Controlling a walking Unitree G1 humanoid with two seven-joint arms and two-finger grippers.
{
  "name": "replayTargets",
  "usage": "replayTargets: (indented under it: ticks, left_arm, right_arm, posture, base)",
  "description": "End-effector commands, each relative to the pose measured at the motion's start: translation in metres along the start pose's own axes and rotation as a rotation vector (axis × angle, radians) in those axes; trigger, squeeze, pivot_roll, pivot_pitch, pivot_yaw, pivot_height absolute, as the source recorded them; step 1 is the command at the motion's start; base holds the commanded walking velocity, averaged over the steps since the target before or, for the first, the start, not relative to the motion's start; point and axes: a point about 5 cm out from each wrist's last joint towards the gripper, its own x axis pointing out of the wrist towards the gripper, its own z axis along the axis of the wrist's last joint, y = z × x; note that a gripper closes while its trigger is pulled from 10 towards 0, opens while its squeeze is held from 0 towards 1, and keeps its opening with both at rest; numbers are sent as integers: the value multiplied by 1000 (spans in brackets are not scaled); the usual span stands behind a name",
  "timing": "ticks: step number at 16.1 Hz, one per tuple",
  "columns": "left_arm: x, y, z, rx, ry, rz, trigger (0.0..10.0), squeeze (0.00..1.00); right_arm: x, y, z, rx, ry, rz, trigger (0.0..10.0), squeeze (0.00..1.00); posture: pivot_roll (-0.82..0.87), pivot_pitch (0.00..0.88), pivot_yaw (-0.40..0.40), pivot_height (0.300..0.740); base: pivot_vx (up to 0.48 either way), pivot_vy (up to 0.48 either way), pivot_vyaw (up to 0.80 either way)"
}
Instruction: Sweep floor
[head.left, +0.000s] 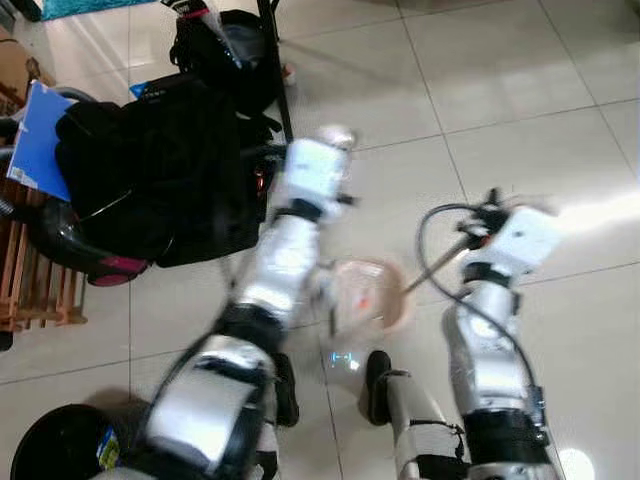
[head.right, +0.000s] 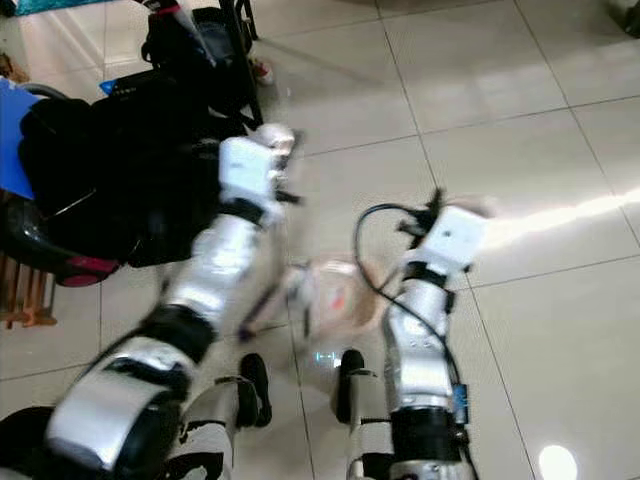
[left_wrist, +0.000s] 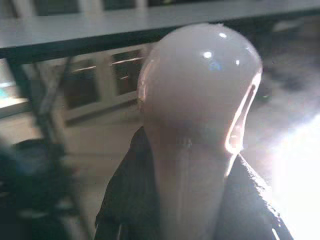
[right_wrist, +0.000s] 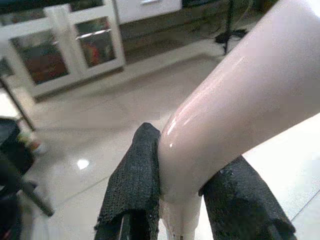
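Observation:
A pale pink dustpan (head.left: 366, 293) is on the tiled floor (head.left: 500, 90), in front of my feet. Its thin handle (head.left: 432, 266) slants up to my right gripper (head.left: 478, 226). In the right wrist view the black fingers (right_wrist: 134, 186) are shut on a curved pale pink handle (right_wrist: 240, 95). My left gripper (head.left: 334, 140) is raised further forward, next to the black bags. In the left wrist view its fingers (left_wrist: 125, 200) are shut on the rounded end of a pale pink handle (left_wrist: 200, 95). The eye views are blurred and the rest of that tool cannot be made out.
Black bags (head.left: 150, 170) and a blue folder (head.left: 35, 140) are piled on the left beside a black pole (head.left: 275, 60). A wooden rack (head.left: 30, 280) stands at the far left. A black bin (head.left: 60, 445) sits at the lower left. Open tiles lie ahead and right.

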Motion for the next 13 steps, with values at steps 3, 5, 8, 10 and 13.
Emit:
replayTargets:
  ticks: [3, 5, 8, 10, 13]
  left_arm:
    - [4, -25, 9, -160, -55, -32, 10000, 0]
    - [13, -37, 30, -256, -149, -49, 10000, 0]
    - [22, -41, 56, -336, -253, -65, 10000, 0]
    - [26, -30, 64, -331, -273, -38, 10000, 0]
    - [27, -5, 71, -218, -289, -90, 10000, 0]
  right_arm:
    - [-5, -1, -1, -5, 20, 10, 10000, 0]
    - [-2, -3, -2, -2, 33, -6, 10000, 0]
    - [7, -4, -4, -4, 45, -12, 10000, 0]
    - [13, -5, -4, -1, 47, -17, 10000, 0]
    - [17, -6, -4, 7, 55, -21, 10000, 0]
  posture:
    - [-20, 398, 38, 740]
    - [-7, 391, 39, 740]
    - [7, 380, 46, 740]
    - [11, 376, 46, 740]
    - [11, 350, 63, 740]
  base:
    - [0, 0, 0]
    - [0, 0, 0]
    - [0, 0, 0]
    - [0, 0, 0]
    - [0, 0, 0]
